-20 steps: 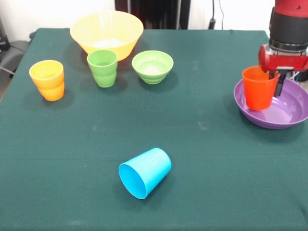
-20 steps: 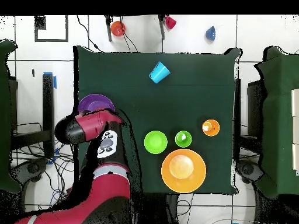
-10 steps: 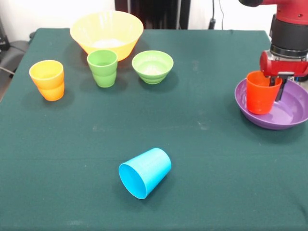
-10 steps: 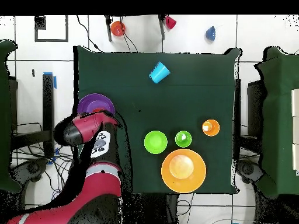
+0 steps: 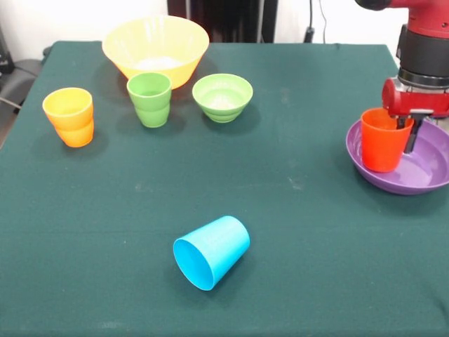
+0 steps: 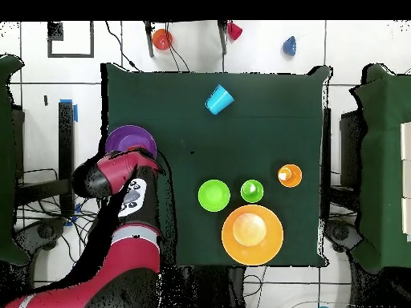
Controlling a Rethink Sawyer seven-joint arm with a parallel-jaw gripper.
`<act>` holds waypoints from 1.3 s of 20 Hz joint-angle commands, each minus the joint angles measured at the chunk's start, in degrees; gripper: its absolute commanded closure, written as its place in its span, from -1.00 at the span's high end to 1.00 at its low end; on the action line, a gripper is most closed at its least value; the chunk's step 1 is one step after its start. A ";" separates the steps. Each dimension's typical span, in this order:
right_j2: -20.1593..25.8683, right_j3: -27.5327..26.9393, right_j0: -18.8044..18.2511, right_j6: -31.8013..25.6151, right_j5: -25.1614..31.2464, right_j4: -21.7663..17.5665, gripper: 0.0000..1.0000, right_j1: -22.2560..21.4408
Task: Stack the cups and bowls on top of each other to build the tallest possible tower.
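My gripper (image 5: 403, 135) is at the table's right side in the front view, shut on the rim of an orange cup (image 5: 382, 144). One finger (image 5: 411, 137) shows outside the cup's wall. The cup stands upright in the wide purple bowl (image 5: 421, 175). A light blue cup (image 5: 212, 251) lies on its side in the near middle. A green cup (image 5: 149, 99), a light green bowl (image 5: 222, 96) and a large yellow bowl (image 5: 155, 49) stand at the far left. A yellow-orange cup (image 5: 69, 116) stands at the left. In the overhead view my arm hides the orange cup and part of the purple bowl (image 6: 124, 140).
The purple bowl sits close to the table's right edge in the front view. In the overhead view an orange bowl (image 6: 162, 38), a magenta cup (image 6: 233, 30) and a blue bowl (image 6: 289, 46) lie on the floor beyond the table's far edge.
My gripper has moved a little right and down with the orange cup, setting it lower into the purple bowl. Nothing else has moved but the purple bowl, a little right and nearer.
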 commanded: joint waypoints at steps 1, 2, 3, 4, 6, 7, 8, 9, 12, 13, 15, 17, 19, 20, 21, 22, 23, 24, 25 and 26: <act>3.58 -3.99 0.56 3.10 -2.35 -1.31 -1.00 3.71; 3.40 -4.02 0.61 3.12 -2.12 -1.32 1.00 3.71; 3.36 -3.97 0.59 3.18 -2.30 -1.36 1.00 3.72; 3.31 -3.92 0.58 3.24 -2.47 -1.39 1.00 3.73; 3.35 -3.78 0.44 3.38 -2.43 -1.28 1.00 3.70; 3.43 -3.76 0.30 3.26 -2.31 -1.33 1.00 3.67; 3.48 -3.65 0.23 3.32 -2.35 -1.30 1.00 3.63; 3.52 -3.54 0.15 3.38 -2.39 -1.27 1.00 3.58; 3.29 -3.51 0.47 3.97 -3.05 -1.12 1.00 3.61; 2.90 -3.72 0.90 4.33 -3.39 -1.06 1.00 3.74; 2.25 -4.12 1.57 4.63 -3.69 -1.08 1.00 4.00; 1.79 -4.17 1.80 5.04 -3.27 -0.66 1.00 4.13; 1.80 -4.28 1.75 4.76 -3.42 -0.73 1.00 4.16; 1.56 -4.42 1.92 4.62 -3.14 -0.75 1.00 4.15; 1.33 -4.56 2.10 4.47 -2.85 -0.77 1.00 4.14; 1.62 -4.34 1.92 4.60 -2.98 -0.52 1.00 4.00; 1.88 -4.15 1.79 4.35 -2.87 -0.53 1.00 3.73; 3.18 -2.84 1.02 3.98 -2.26 -0.26 1.00 2.08; 3.85 -1.83 0.69 3.66 -1.13 0.00 1.00 0.62; 4.65 0.14 0.18 3.16 1.88 0.73 1.00 -2.66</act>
